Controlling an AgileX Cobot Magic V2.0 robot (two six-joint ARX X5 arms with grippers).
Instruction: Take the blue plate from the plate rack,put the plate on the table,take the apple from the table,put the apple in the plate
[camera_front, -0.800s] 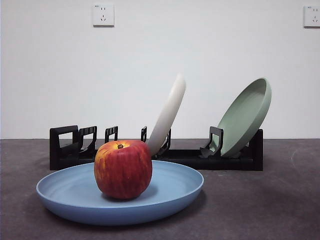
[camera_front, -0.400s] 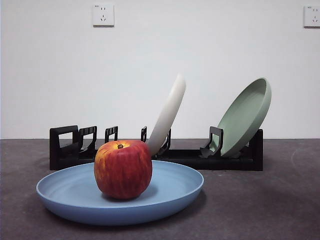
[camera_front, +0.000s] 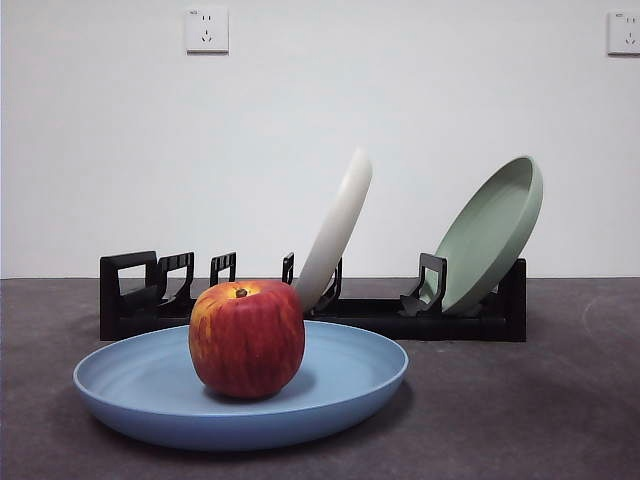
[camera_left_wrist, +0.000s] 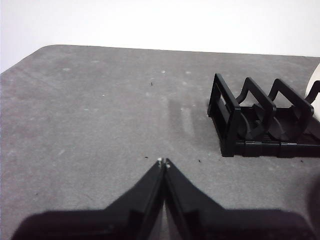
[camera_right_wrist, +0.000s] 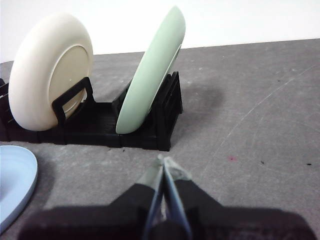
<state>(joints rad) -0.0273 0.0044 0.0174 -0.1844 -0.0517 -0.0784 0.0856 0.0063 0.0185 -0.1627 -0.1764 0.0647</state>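
Observation:
The red apple (camera_front: 246, 338) sits in the blue plate (camera_front: 150, 385), which lies flat on the dark grey table (camera_front: 520, 410) in front of the black plate rack (camera_front: 130, 295). An edge of the blue plate also shows in the right wrist view (camera_right_wrist: 15, 185). The rack's handle end shows in the left wrist view (camera_left_wrist: 250, 125). My left gripper (camera_left_wrist: 163, 162) is shut and empty, above bare table beside the rack's handle end. My right gripper (camera_right_wrist: 164, 161) is shut and empty, in front of the rack's other end. Neither arm shows in the front view.
A cream-white plate (camera_front: 338, 225) and a pale green plate (camera_front: 492, 232) lean in the rack; both show in the right wrist view, cream-white (camera_right_wrist: 47, 75) and green (camera_right_wrist: 150, 70). A white wall with two sockets (camera_front: 206, 30) stands behind the table.

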